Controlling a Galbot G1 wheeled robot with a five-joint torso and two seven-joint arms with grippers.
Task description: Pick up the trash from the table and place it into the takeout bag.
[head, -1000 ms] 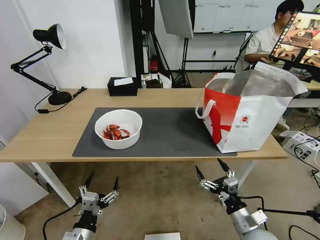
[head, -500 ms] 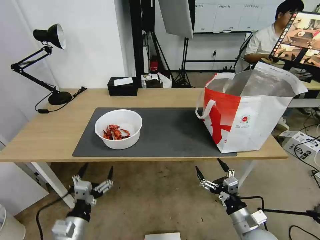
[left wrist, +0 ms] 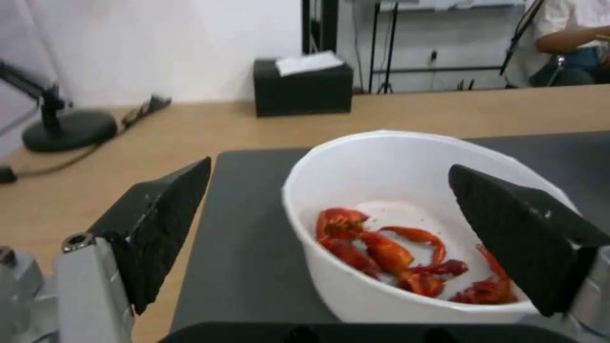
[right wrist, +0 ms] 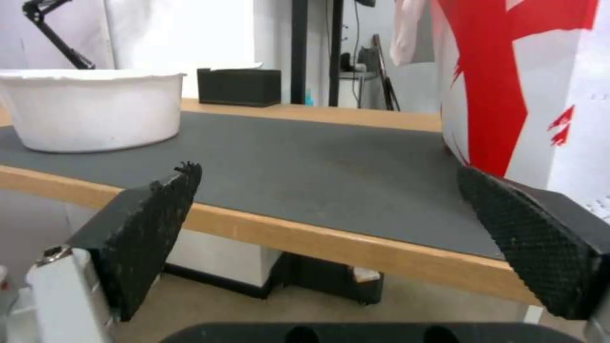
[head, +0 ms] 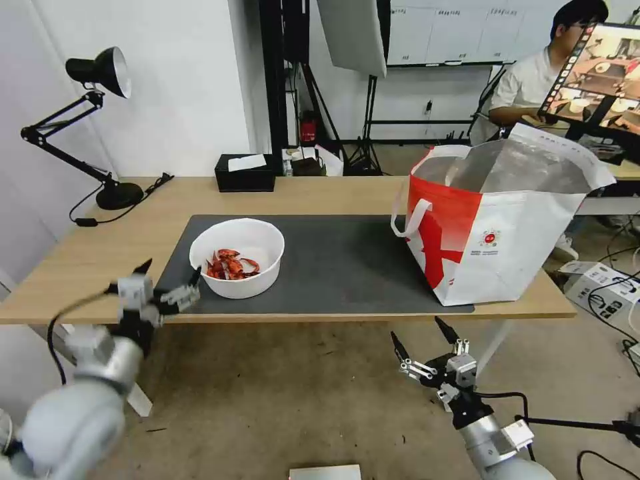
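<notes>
Bowl (head: pixel 237 257) of red shells (head: pixel 230 265) sits on the dark mat (head: pixel 333 267) near the table's (head: pixel 100 267) front edge, just ahead of the left gripper's (head: pixel 168 281) spread fingertips, and there's bare mat all the way across to the takeout bag (head: pixel 497 227) standing open at the far right end. Big change here: half a second ago the left gripper was down in front of the tabletop, and now it's up well above the tabletop, its arm reaching in from the low left. In the left wrist view both black pads (left wrist: pixel 162 224) stand wide apart with the bowl between and beyond them, nothing held. Right gripper (head: pixel 427 343) hasn't budged: parked in front of the table edge, fingers splayed open and empty, pointing up toward the bag's base.
</notes>
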